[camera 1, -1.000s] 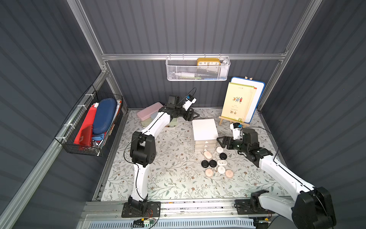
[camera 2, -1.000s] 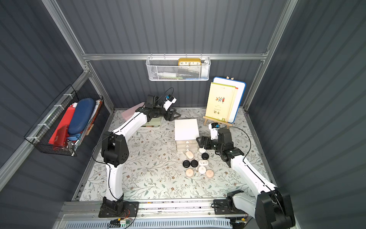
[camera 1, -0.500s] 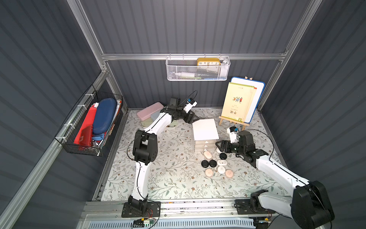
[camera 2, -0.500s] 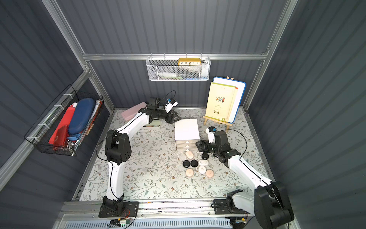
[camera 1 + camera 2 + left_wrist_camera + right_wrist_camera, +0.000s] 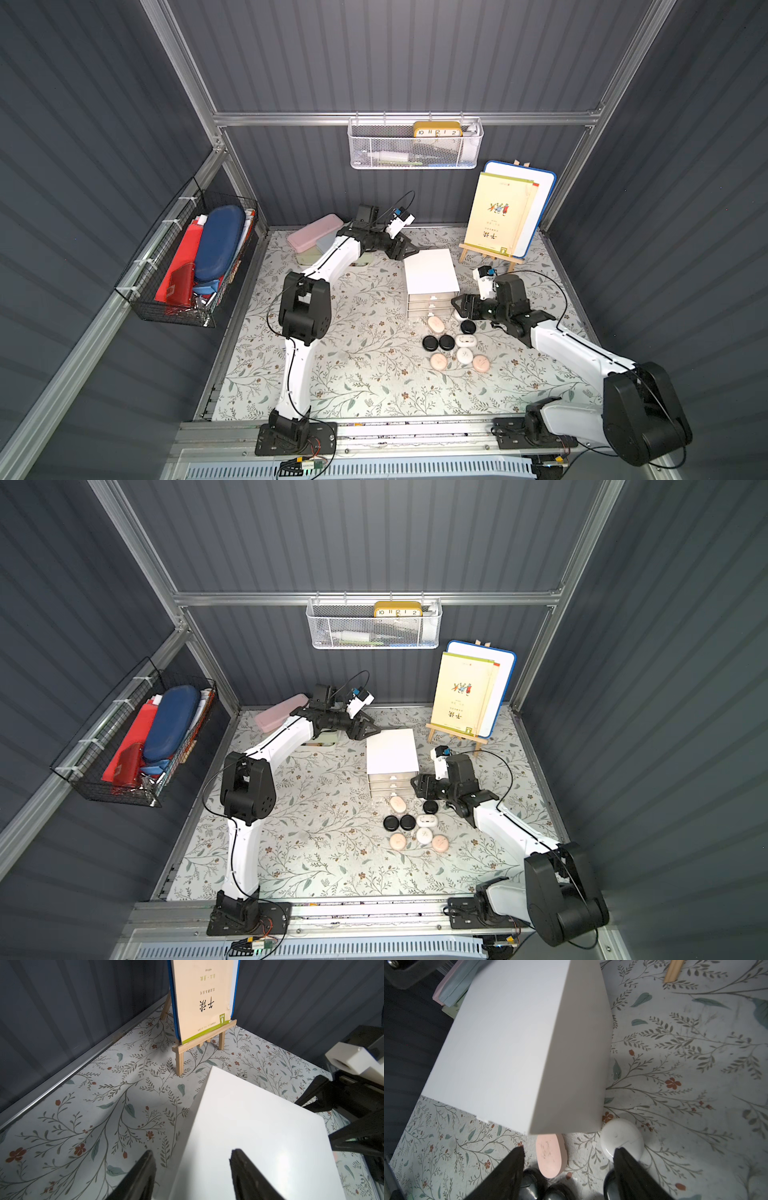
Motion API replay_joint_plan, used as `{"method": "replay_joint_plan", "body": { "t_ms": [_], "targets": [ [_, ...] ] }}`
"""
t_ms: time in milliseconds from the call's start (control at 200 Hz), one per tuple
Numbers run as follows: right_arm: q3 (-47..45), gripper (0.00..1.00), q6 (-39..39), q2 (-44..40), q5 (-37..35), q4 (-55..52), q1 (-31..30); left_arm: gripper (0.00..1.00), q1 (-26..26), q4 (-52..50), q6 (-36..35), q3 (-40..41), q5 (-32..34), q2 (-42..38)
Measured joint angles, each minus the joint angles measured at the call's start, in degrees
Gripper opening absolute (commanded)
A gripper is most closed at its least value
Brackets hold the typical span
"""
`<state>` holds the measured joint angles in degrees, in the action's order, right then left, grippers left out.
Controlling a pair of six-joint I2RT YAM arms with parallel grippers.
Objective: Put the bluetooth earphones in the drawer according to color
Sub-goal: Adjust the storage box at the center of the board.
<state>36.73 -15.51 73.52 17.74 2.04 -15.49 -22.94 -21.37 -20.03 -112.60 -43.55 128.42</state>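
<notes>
The drawer (image 5: pixel 431 270) is a white cube cabinet with its clear drawer fronts facing the near edge, all pushed in. The bluetooth earphones lie in front of it: pink ones (image 5: pixel 435 323) (image 5: pixel 438 361), black ones (image 5: pixel 430 343) (image 5: pixel 468 326) and white ones (image 5: pixel 465 340). My right gripper (image 5: pixel 456 305) hangs open by the cabinet's front right corner. In the right wrist view its gripper (image 5: pixel 569 1149) spans a pink earphone (image 5: pixel 550 1155), with a white earphone (image 5: pixel 622 1139) at one fingertip. My left gripper (image 5: pixel 413 251) is open at the cabinet's back left corner, its fingers (image 5: pixel 148 1159) straddling the top edge.
A book on a wooden easel (image 5: pixel 498 216) stands at the back right. Pink and blue pencil cases (image 5: pixel 316 232) lie on a pale green box at the back left. A black wire basket (image 5: pixel 187 257) hangs on the left wall, a white mesh basket (image 5: pixel 415 145) on the back wall.
My left gripper has sunk a little at the cabinet's back corner. My right gripper has moved lower, over the earphones by the cabinet's front. Both have narrowed a little.
</notes>
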Motion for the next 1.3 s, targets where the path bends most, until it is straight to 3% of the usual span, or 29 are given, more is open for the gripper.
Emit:
{"method": "replay_joint_plan", "body": {
  "t_ms": [565, 1301],
  "targets": [
    [2.2, 0.69, 1.0, 5.8, 2.4, 3.1, -0.1, 0.61, 0.1, -2.0, -1.4, 2.1, -1.2, 1.3],
    [5.4, 0.63, 2.8, 12.4, 6.7, 6.5, -0.1, 0.61, 1.3, 2.7, -0.9, 11.2, 1.5, -4.7]
  ]
}}
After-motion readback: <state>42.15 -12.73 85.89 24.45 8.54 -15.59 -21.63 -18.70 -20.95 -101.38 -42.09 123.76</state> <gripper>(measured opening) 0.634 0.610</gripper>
